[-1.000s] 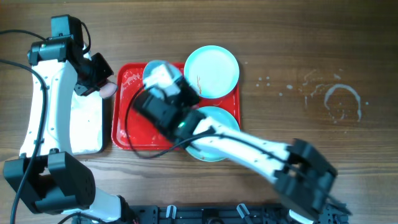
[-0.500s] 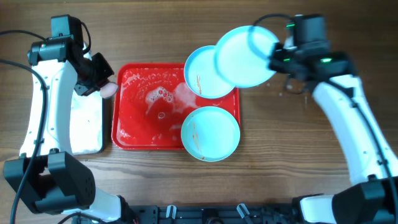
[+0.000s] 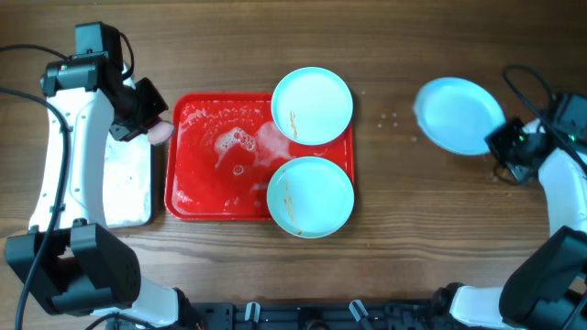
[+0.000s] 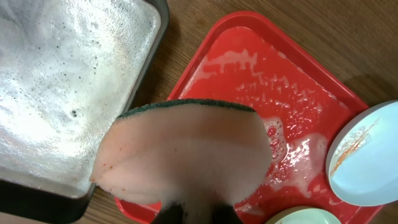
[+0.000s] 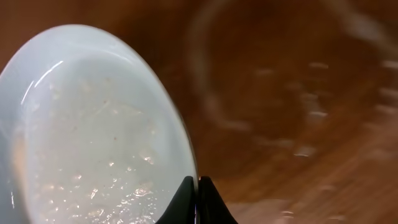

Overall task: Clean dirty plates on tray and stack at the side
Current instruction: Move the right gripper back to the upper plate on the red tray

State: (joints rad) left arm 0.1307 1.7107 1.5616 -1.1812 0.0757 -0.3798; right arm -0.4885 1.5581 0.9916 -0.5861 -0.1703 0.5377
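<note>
one plate (image 5: 93, 137), rim pinched between shut right fingers (image 5: 185, 204), well apart from tray (image 3: 197, 206).

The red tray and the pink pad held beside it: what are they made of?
The tray: probably glossy moulded plastic, judging by its rounded corners and wet shine. The pad: apparently a soft matte foam sponge, with a dark green scouring layer along one edge.
</note>
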